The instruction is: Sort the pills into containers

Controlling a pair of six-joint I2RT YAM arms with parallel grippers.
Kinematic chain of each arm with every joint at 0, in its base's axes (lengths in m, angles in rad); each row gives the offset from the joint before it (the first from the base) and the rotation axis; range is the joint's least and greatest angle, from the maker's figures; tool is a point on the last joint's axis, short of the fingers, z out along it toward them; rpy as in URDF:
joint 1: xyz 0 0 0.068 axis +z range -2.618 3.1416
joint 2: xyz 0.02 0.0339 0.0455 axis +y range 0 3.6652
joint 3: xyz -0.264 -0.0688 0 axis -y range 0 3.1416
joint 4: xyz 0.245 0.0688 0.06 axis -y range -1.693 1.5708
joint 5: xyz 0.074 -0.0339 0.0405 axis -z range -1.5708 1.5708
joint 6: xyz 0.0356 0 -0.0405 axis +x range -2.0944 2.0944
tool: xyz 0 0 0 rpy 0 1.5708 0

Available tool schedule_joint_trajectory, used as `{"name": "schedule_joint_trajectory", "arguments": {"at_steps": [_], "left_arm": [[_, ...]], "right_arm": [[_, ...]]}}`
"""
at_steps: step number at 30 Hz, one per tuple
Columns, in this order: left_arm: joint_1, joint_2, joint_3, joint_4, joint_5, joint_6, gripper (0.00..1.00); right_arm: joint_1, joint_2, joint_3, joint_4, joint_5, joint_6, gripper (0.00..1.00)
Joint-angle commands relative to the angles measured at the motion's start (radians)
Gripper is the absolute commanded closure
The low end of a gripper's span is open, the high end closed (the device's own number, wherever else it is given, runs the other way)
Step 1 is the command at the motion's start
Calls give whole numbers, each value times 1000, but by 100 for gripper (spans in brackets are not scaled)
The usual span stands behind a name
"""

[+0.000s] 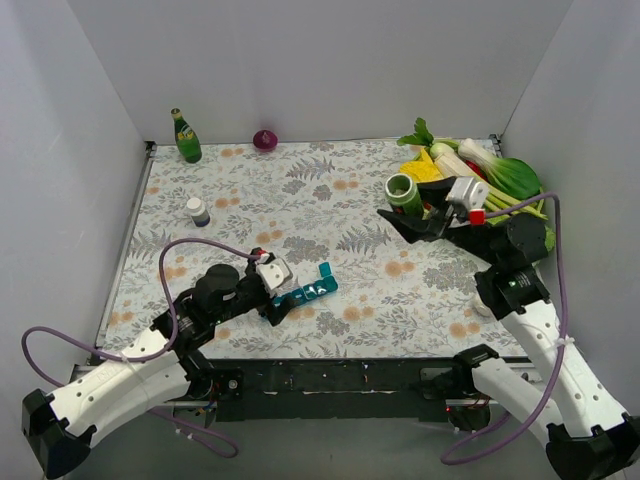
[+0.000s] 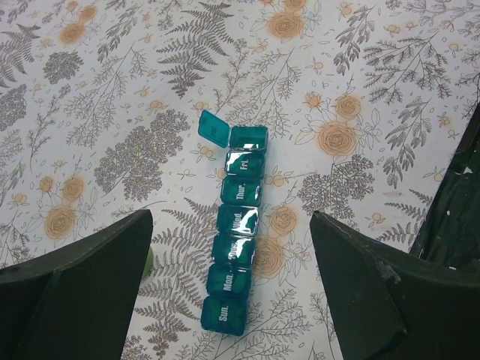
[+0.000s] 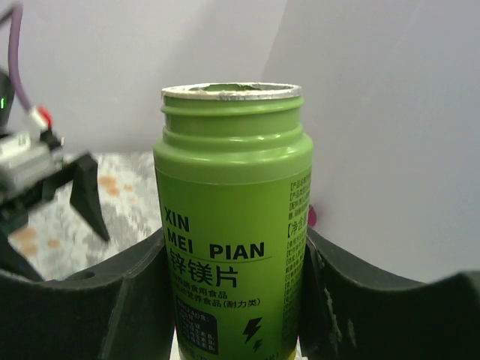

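Note:
The teal pill-organizer strip (image 1: 305,292) lies on the floral cloth at the front centre. In the left wrist view it (image 2: 238,247) shows seven day-labelled compartments, and only the far end lid (image 2: 214,127) stands open. My left gripper (image 1: 268,292) is open and hovers over the strip's near end, with the strip between its fingers (image 2: 232,300). My right gripper (image 1: 410,212) is shut on the small green jar (image 1: 404,190) and holds it upright off the table at the right. The jar (image 3: 232,225) has no cap. No loose pills show.
A white bottle with a dark base (image 1: 198,211) stands at the left. A green glass bottle (image 1: 186,137) and a purple onion (image 1: 265,139) stand at the back wall. Toy vegetables (image 1: 490,170) are piled at the back right. A small white thing (image 1: 481,305) lies by the right arm.

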Motion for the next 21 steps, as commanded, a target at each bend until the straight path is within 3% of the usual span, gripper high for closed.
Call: {"name": "schedule_joint_trajectory", "arguments": {"at_steps": [1,5,10,17,21], "left_arm": [[3,-34,-33,74,-78,2,11],[6,-63,-65,157,-225,-96,2],[55,-50,-47,169,-297,-177,2],[89,5,-5,135,-409,-216,2],[95,19,2,129,-467,-213,2]], "right_arm": [[-28,28,-42,-256,-295,-436,99],[-26,103,-40,-601,-408,-811,99],[-13,268,-13,-833,-299,-1154,99],[66,474,76,-997,-123,-1374,99],[107,578,113,-1016,-25,-1399,99]]}}
